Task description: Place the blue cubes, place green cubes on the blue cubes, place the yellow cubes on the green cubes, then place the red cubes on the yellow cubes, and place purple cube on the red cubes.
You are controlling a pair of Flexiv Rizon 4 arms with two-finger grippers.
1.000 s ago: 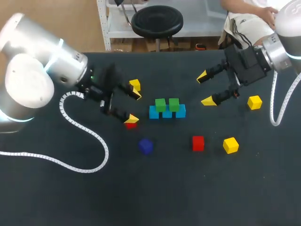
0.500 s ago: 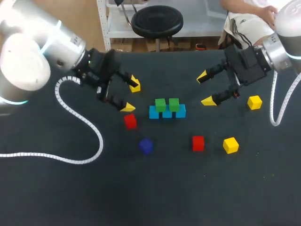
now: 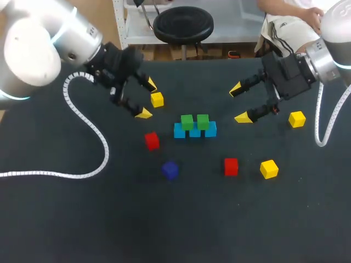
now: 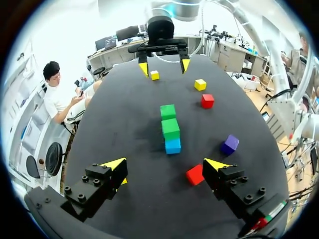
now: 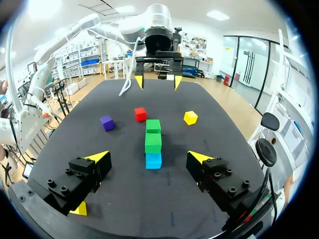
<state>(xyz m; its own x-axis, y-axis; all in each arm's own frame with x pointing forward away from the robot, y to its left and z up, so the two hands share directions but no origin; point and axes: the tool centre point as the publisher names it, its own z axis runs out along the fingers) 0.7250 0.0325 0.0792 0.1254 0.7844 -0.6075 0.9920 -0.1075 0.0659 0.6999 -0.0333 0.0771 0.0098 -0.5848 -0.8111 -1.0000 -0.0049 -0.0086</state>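
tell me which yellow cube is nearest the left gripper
The yellow cube beside the left gripper, left of the green cubes; the other two yellow cubes lie over by the right gripper.

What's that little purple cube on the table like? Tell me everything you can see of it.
The purple cube is a small plain block, dark violet-blue, with a matte look. It sits flat on the black table, turned a little askew. It lies on the near side of the row of blue cubes, not far from a red cube. It stands alone and nothing touches it.
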